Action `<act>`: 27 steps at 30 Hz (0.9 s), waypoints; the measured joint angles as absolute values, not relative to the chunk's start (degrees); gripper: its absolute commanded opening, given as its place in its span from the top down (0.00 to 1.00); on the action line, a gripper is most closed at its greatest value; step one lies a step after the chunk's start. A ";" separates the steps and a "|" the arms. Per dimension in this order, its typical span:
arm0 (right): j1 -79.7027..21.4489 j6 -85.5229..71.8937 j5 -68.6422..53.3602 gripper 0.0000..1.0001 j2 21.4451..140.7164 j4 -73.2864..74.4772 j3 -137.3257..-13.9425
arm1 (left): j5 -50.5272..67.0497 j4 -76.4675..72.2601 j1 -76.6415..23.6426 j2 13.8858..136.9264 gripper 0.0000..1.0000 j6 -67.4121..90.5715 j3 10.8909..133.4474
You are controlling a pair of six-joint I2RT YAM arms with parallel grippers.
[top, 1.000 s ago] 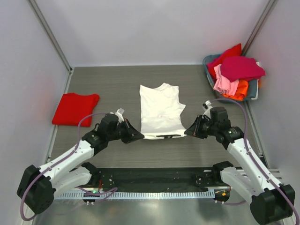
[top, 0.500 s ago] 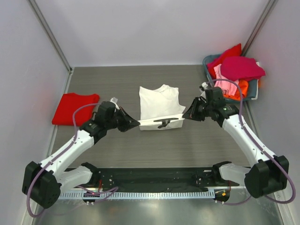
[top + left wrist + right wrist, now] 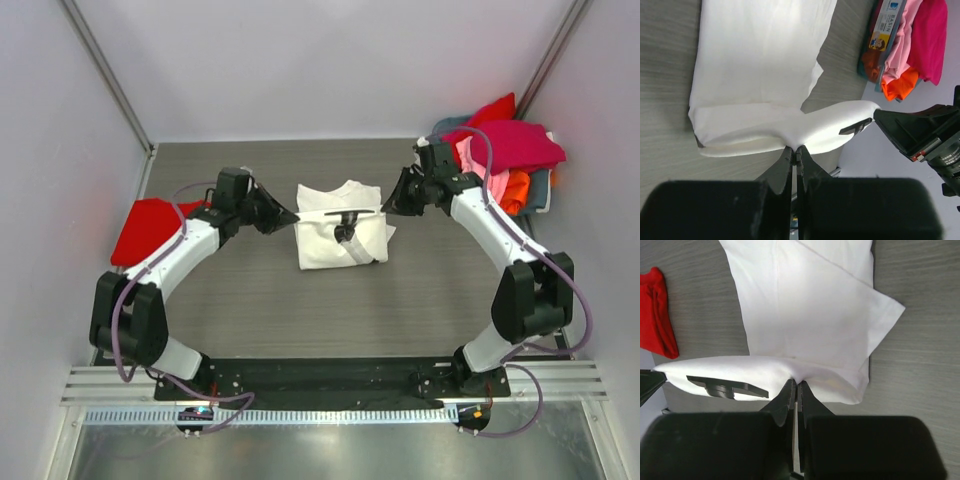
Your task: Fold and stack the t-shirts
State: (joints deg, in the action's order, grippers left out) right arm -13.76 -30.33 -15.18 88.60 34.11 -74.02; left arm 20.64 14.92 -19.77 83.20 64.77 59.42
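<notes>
Top external: left gripper (image 3: 291, 216) and right gripper (image 3: 387, 208) both clamped on the lifted edge of the white t-shirt (image 3: 322, 248). If one pinch slips or pulls far faster, fold lands crooked imo.

The left arm (image 3: 182, 254) and right arm (image 3: 494, 232) had white shells, black joints and 1 purple cable (image 3: 117, 305) each; the left hand (image 3: 291, 216) and right hand (image 3: 388, 209) were black.

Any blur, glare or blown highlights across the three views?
Top external: sharp, evenly lit, no harsh shadows. Left wrist: left gripper base blurred up close; white shirt very bright, creases visible. Right wrist: right gripper base equally blurred; shirt and table grain crisp.
</notes>
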 measured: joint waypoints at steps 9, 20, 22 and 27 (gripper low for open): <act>-11.70 -30.09 -15.64 0.99 104.09 33.30 -87.09 | 23.77 13.32 -16.21 99.81 1.00 63.44 73.30; -9.06 -30.15 -18.65 0.99 123.11 32.93 -104.84 | 27.20 13.52 -12.84 120.40 1.00 62.52 93.32; -8.80 -30.28 -19.35 0.97 126.06 32.77 -107.79 | 27.51 13.39 -12.56 123.44 1.00 62.52 96.79; -8.10 -30.89 -20.45 0.45 134.37 32.45 -117.05 | 27.53 12.73 -11.68 131.22 0.34 61.78 105.27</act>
State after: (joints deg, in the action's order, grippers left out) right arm -8.10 -30.89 -20.45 134.37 32.45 -117.05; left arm 27.53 12.73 -11.68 131.22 61.78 105.27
